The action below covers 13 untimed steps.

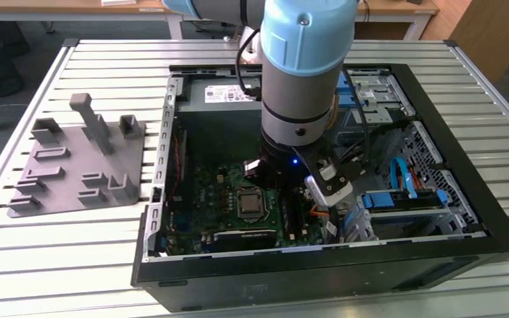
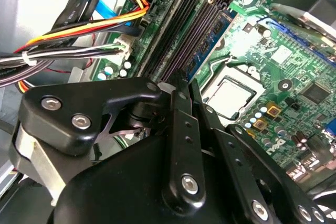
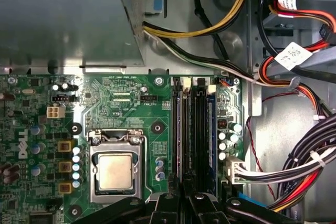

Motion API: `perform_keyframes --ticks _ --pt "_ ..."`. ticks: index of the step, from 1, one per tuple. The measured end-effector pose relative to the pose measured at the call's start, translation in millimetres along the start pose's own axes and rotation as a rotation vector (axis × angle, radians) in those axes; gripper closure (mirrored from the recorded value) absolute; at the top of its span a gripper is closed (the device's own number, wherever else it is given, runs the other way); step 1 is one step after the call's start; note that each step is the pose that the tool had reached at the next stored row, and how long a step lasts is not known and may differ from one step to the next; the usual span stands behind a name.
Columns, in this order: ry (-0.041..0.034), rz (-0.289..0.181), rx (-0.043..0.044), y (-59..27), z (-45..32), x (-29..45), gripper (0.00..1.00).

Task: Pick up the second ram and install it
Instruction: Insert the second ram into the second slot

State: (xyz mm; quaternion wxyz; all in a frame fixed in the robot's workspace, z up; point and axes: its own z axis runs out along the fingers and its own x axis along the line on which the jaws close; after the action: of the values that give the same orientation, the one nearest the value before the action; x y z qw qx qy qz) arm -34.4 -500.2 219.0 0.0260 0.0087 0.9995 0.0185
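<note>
Jaws [image 3: 182, 195] over memory slots [image 3: 194, 129] | grip state unclear | labels unreadable

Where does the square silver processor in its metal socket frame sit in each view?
Exterior view: the square silver processor lies inside the open case, below the arm.
Second wrist view: processor beside the long black memory slots.
First wrist view: processor beside those slots.
Shared landmark: the green motherboard around it.
</note>
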Motion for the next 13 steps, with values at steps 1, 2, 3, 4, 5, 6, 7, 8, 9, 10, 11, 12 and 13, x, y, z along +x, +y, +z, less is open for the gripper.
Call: perform_keyframes --ticks 1,2,3,4,5,6,7,8,9,10,11,12,13 --pt "0.0000 0.002 -0.0030 0.0 0.8 -0.4 0.86" --pt "-0.0002 0.006 -0.0049 0.0 1.5 -0.6 0.86" --pt "-0.0004 0.012 -0.0050 -0.1 1.8 -0.5 0.86" --pt "-0.0005 0.017 -0.0047 -0.6 1.9 -0.5 0.86" --pt "-0.0008 0.022 -0.0046 -1.3 2.0 -0.6 0.86" --pt "-0.0009 0.026 -0.0042 -2.1 1.9 -0.7 0.86" --pt "-0.0010 0.029 -0.0040 -2.6 1.9 -0.8 0.86" --pt "-0.0011 0.030 -0.0041 -2.7 2.0 -1.1 0.86" --pt "-0.0011 0.030 -0.0040 -2.6 2.0 -1.5 0.86" --pt "-0.0011 0.030 -0.0040 -2.7 2.1 -2.1 0.86" --pt "-0.0011 0.030 -0.0039 -2.7 2.2 -2.6 0.86" --pt "-0.0011 0.031 -0.0040 -2.7 2.4 -3.2 0.86" --pt "-0.0011 0.031 -0.0040 -2.7 2.5 -3.5 0.86"
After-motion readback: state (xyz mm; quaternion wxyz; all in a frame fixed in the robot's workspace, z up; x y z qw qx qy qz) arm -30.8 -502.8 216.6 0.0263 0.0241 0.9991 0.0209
